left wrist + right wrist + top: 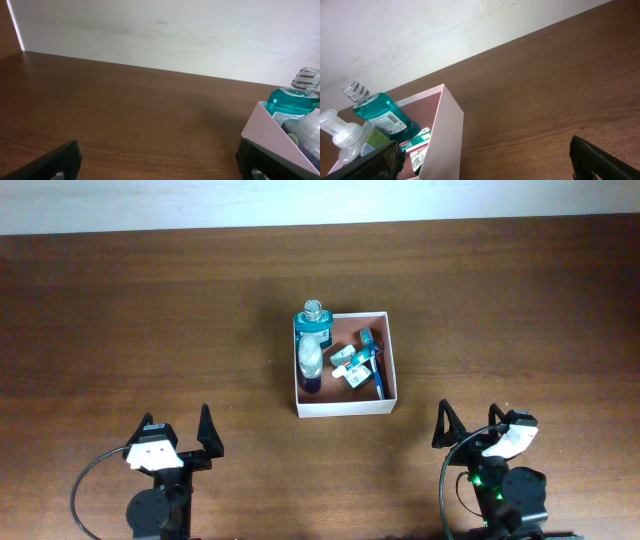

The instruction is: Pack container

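Note:
The container [344, 408] is a square, shallow white-walled box with a reddish-brown inside, at the table's middle. In it are a teal bottle [315, 323], a clear bottle [310, 362] and small packets [358, 365]. My left gripper [178, 442] is open and empty at the front left, well apart from the box. My right gripper [470, 430] is open and empty at the front right. The left wrist view shows the box wall [270, 135] and teal bottle [292, 97] at its right edge. The right wrist view shows the box wall [447, 135] and teal bottle [377, 112] at its left.
The brown wooden table [150, 330] runs to a white wall [300, 200] at the back. Cables loop near both arm bases at the front edge.

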